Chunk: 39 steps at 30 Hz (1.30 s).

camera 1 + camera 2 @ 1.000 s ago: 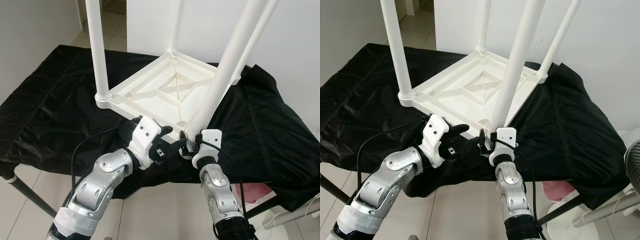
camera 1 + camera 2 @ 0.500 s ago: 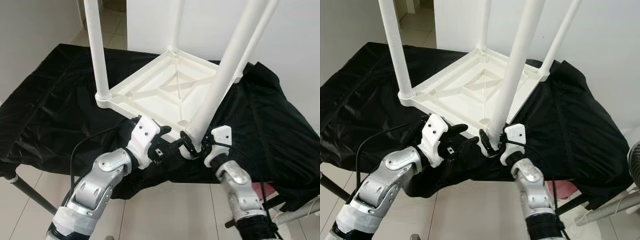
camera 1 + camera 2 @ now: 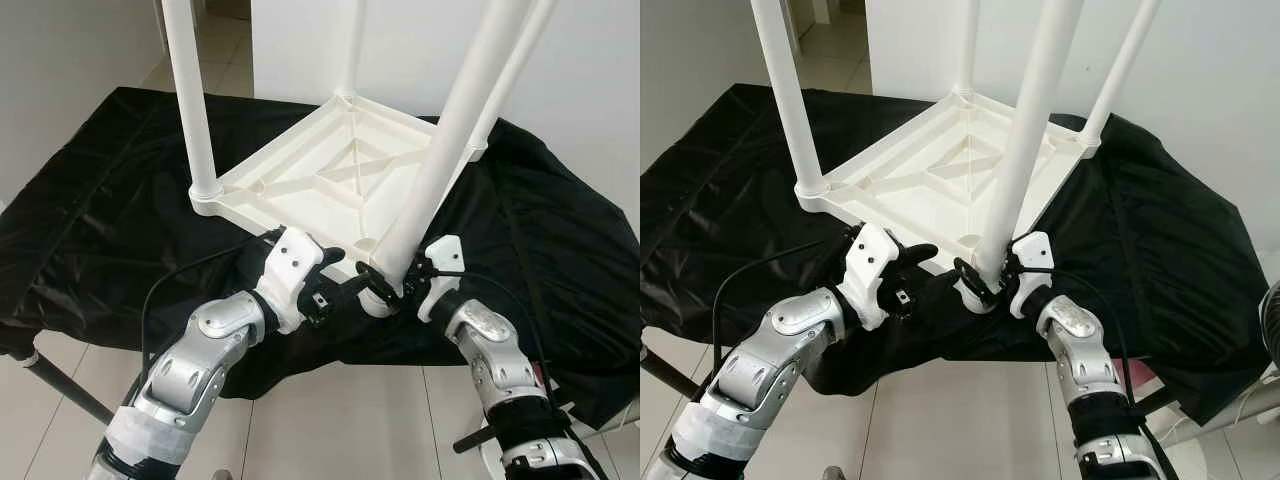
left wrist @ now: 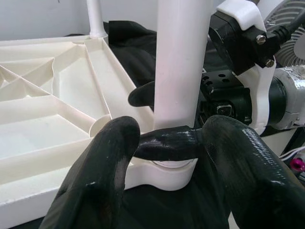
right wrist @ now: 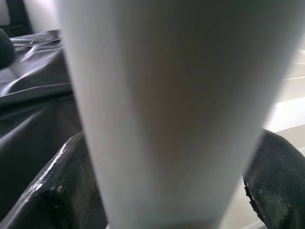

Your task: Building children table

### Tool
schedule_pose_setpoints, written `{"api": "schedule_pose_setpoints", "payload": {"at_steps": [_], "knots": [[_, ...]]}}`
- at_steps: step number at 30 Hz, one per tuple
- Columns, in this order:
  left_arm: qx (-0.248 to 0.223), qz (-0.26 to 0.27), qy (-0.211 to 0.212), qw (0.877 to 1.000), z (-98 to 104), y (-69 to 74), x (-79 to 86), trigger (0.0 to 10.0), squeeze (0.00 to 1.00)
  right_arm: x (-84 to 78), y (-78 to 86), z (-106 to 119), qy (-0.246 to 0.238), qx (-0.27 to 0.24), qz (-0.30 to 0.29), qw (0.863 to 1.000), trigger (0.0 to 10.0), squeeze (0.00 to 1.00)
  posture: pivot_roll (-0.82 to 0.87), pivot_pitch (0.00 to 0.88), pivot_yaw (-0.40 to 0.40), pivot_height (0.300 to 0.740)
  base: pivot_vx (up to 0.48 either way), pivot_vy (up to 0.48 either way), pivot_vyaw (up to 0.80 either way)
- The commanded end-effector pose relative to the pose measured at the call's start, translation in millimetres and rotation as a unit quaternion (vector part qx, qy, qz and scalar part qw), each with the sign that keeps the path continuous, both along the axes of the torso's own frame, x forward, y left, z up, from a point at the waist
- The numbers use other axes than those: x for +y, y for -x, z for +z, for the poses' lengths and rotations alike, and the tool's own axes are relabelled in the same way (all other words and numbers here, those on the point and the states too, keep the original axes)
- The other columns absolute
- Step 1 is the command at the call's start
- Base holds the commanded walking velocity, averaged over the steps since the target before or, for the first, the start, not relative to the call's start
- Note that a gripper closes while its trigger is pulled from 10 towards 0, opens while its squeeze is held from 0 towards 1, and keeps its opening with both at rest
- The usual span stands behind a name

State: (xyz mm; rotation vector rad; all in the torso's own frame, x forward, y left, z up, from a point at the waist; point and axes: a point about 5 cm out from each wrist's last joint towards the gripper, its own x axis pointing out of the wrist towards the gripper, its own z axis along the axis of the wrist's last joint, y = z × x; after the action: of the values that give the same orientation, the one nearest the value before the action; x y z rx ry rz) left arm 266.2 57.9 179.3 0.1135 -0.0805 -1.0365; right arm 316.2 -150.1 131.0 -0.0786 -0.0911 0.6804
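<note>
A white plastic children's table (image 3: 300, 190) lies upside down on a black cloth (image 3: 100, 220), its legs pointing up. The near-corner leg (image 3: 440, 170) stands in its socket at the front edge. My right gripper (image 3: 385, 290) is shut on the base of this leg; both its fingers (image 5: 52, 195) press the leg (image 5: 167, 95) from either side. My left gripper (image 3: 335, 285) sits just left of that corner, open. Its two black fingers (image 4: 102, 176) straddle the socket, with the right gripper's finger (image 4: 164, 143) lying across the leg (image 4: 178, 62) between them.
Three more legs rise at the left (image 3: 190, 100), back (image 3: 350, 50) and right (image 3: 505, 80) corners. The cloth hangs over a low stand with a metal strut (image 3: 60, 385). There is tiled floor in front, a white wall behind, and a fan (image 3: 1270, 320) at the right edge.
My right forearm has swung out to the right, and its gripper now wraps the leg's base from the side. The left gripper has stayed by the corner.
</note>
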Motion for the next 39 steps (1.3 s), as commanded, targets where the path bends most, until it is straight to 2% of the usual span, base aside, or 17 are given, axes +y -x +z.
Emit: {"api": "schedule_pose_setpoints", "payload": {"at_steps": [1, 9, 10, 11, 19, 20, 21, 27, 30, 32, 34, 35, 39], "knots": [[0.011, -0.031, -0.012, 0.999, -5, 4.9, -2.1, 10.0, 0.00, -4.4, -2.2, -1, 0.009, 0.003, 0.005, 1.000, 10.0, 0.00, 0.04, 0.044, -0.047, 0.740, 0.000, 0.000, 0.00], [0.021, -0.039, -0.021, 0.999, -10, 9.0, 0.0, 10.0, 0.00, -6.1, -6.9, 0, 0.012, 0.006, 0.010, 1.000, 10.0, 0.00, 0.05, 0.044, -0.047, 0.740, 0.000, 0.000, 0.00], [0.022, -0.040, -0.023, 0.999, -10, 9.4, 0.5, 10.0, 0.00, -5.7, -8.4, 0, 0.013, 0.006, 0.011, 1.000, 9.2, 0.00, 0.05, 0.046, -0.048, 0.740, 0.000, 0.000, 0.00], [0.022, -0.041, -0.027, 0.999, -11, 9.8, 0.9, 10.0, 0.00, -5.6, -10.0, -1, 0.016, 0.006, 0.013, 1.000, 0.0, 0.00, 0.05, 0.046, -0.049, 0.740, 0.000, 0.000, 0.00], [0.024, -0.043, -0.030, 0.998, -12, 10.0, 2.1, 10.0, 0.00, -8.0, -11.9, -4, 0.027, 0.007, 0.016, 0.999, 0.0, 0.00, 0.05, 0.049, -0.049, 0.740, 0.000, 0.000, 0.00], [0.024, -0.043, -0.031, 0.998, -12, 10.1, 2.0, 10.0, 0.00, -8.6, -12.0, -5, 0.027, 0.008, 0.013, 1.000, 4.5, 0.00, 0.05, 0.048, -0.049, 0.740, 0.000, 0.000, 0.00], [0.025, -0.043, -0.031, 0.998, -12, 10.3, 1.9, 10.0, 0.00, -8.8, -11.9, -5, 0.026, 0.008, 0.012, 1.000, 10.0, 0.00, 0.05, 0.047, -0.048, 0.740, 0.000, 0.000, 0.00], [0.025, -0.045, -0.032, 0.998, -13, 10.2, 1.4, 10.0, 0.00, -7.6, -10.8, -5, 0.014, 0.005, 0.004, 1.000, 10.0, 0.00, 0.04, 0.044, -0.048, 0.740, 0.000, 0.000, 0.00], [0.025, -0.046, -0.032, 0.998, -13, 10.2, 1.4, 10.0, 0.00, -8.4, -11.8, -6, 0.021, 0.001, -0.037, 0.999, 10.0, 0.00, 0.04, 0.044, -0.049, 0.740, 0.000, 0.000, 0.00], [0.025, -0.044, -0.032, 0.998, -14, 9.5, 1.1, 10.0, 0.00, -6.6, -10.8, -4, -0.001, -0.005, -0.074, 0.997, 10.0, 0.00, 0.04, 0.042, -0.055, 0.740, 0.000, 0.000, 0.00], [0.025, -0.044, -0.032, 0.998, -14, 9.5, 1.1, 10.0, 0.00, -6.6, -10.8, -4, -0.001, -0.005, -0.074, 0.997, 10.0, 0.00, 0.04, 0.042, -0.055, 0.740, 0.000, 0.000, 0.00], [0.026, -0.043, -0.031, 0.998, -14, 9.4, 0.6, 10.0, 0.00, -4.3, -9.0, -4, -0.013, -0.006, -0.091, 0.996, 10.0, 0.00, 0.04, 0.042, -0.055, 0.740, 0.000, 0.000, 0.00], [0.029, -0.043, -0.029, 0.998, -14, 9.9, -0.5, 10.0, 0.00, 0.9, -4.2, -11, -0.010, -0.002, -0.131, 0.991, 10.0, 0.00, 0.03, 0.039, -0.054, 0.740, 0.000, 0.000, 0.00]]}}
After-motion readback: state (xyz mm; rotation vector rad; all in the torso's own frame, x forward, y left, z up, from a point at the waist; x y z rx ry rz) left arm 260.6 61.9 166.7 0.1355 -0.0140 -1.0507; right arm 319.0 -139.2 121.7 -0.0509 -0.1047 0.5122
